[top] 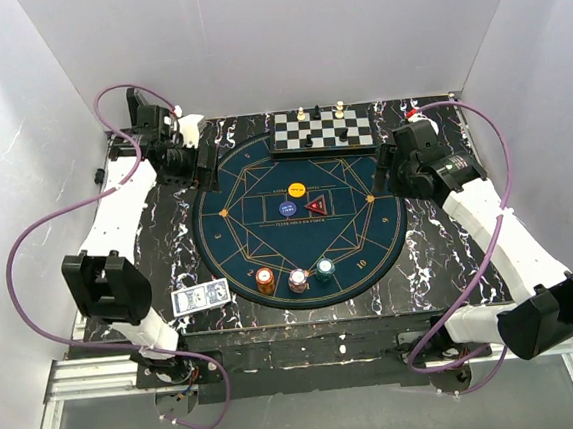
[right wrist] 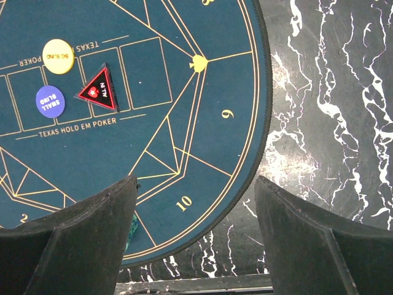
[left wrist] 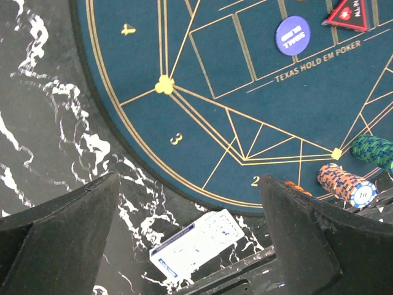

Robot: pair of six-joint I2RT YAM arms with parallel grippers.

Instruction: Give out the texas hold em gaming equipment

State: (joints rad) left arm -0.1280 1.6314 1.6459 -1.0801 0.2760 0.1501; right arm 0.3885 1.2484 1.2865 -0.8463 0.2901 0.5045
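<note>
Marble table: chessboard behind mat; left gripper, right gripper wide open, empty.

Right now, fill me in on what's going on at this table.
Nothing is being handled yet. Both arms are drawn back at the far corners, the left end effector and right end effector open and empty. On the round dark-blue mat sit three small chip stacks, orange, white-pink and teal, near its front edge. A yellow disc, blue disc and red triangular marker lie at its centre. The blue-backed playing cards rest on the black marble tabletop.
</note>
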